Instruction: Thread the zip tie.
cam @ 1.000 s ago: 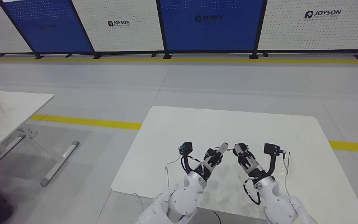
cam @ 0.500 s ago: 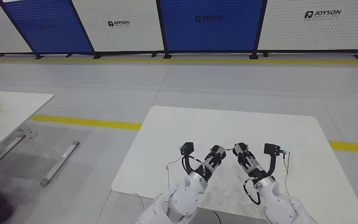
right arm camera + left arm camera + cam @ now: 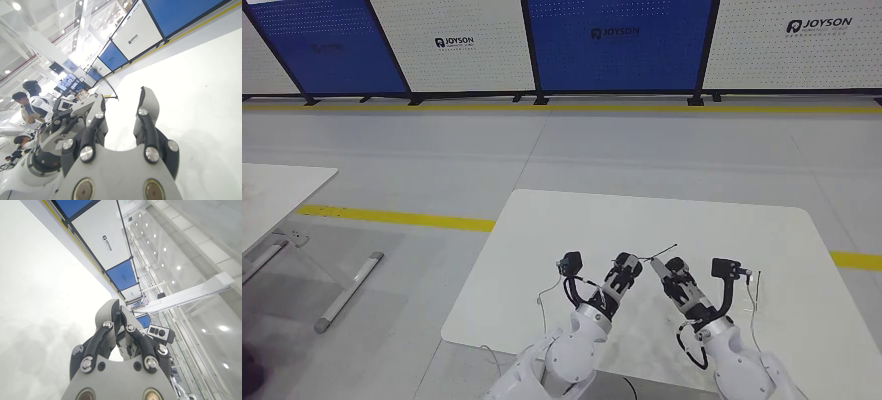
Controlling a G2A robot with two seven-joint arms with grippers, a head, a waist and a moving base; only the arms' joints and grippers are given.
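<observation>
My left gripper [image 3: 630, 262] hovers over the front middle of the white table [image 3: 722, 220], shut on a thin black zip tie [image 3: 663, 251]. The tie's free end sticks out toward the back right. In the left wrist view the pads of the left gripper [image 3: 119, 303] pinch the zip tie [image 3: 140, 313], which runs off sideways. My right gripper [image 3: 665, 267] sits close beside the left one, open. In the right wrist view the right gripper [image 3: 122, 98] holds nothing, and the zip tie [image 3: 112, 89] curves up just beyond its fingertips.
A second white table [image 3: 272, 190] stands at the far left, with a grey bar [image 3: 347, 292] lying on the floor beside it. A yellow floor line [image 3: 392, 217] and a fence of blue and white panels [image 3: 622, 45] lie behind.
Both grippers have shifted slightly left. The zip tie's free end now shows, pointing up toward the back right.
</observation>
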